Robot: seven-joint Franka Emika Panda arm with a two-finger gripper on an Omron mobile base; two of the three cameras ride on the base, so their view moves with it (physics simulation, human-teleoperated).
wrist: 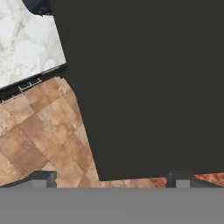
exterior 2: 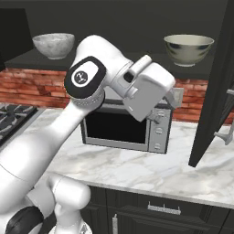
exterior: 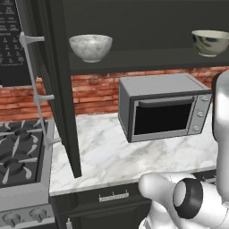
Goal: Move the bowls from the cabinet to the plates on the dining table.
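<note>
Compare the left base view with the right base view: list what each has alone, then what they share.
Left base view alone: the stove's front knobs and the control panel at the upper left.
Right base view alone: the arm's raised hand in front of the microwave.
Shared: the marbled bowl and the grey-green bowl on the cabinet shelf, the brick wall, and the marble counter.

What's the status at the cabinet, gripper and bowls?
Gripper open, empty, facing an open cabinet door. Marbled bowl and grey-green bowl both on the cabinet shelf, untouched. Microwave sits below the shelf.
</note>
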